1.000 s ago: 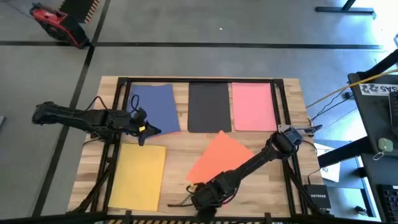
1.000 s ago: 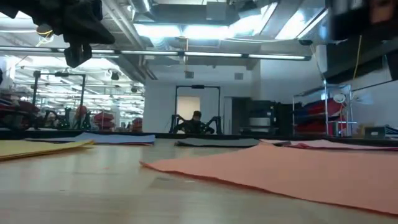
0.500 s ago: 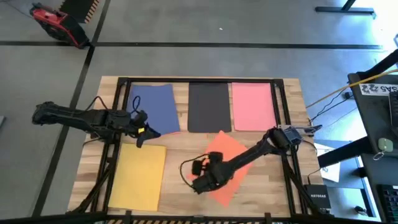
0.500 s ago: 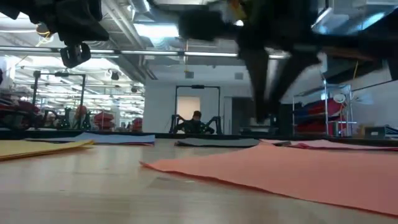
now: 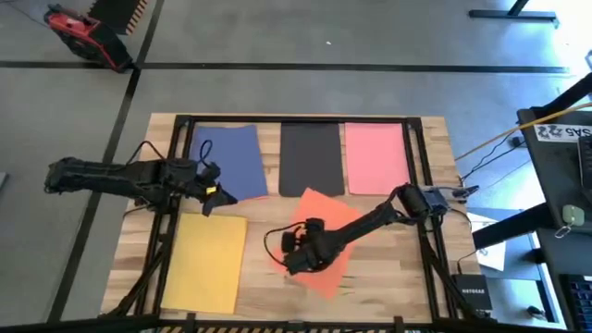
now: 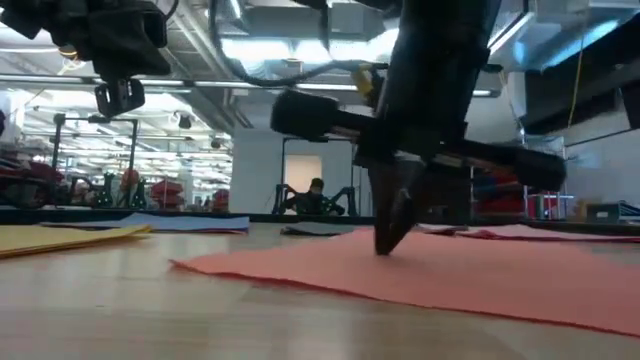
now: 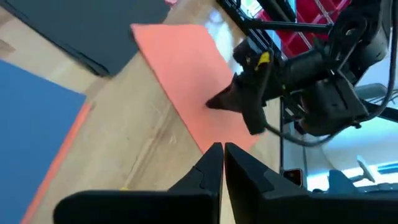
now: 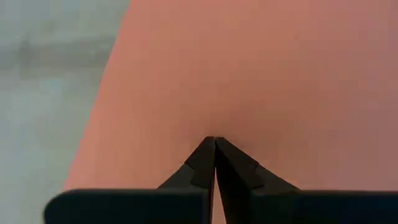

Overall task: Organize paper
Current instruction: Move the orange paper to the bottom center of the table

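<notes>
Orange paper (image 5: 326,242) lies flat, askew; right tool (image 5: 294,265) pressing it, fingers together.

Blue sheet (image 5: 228,160), black sheet (image 5: 311,158), pink sheet (image 5: 376,157), yellow sheet (image 5: 205,261), orange sheet (image 5: 344,231).

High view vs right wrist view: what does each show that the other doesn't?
Only the high view shows the layout: thin flat blue sheet, black sheet and pink sheet in a row, yellow sheet nearer the front, and the left gripper between the blue and yellow sheets. Only the right wrist view shows the right gripper with its fingers shut, tips against the paper. Both show the orange sheet lying askew on the wooden table.
</notes>
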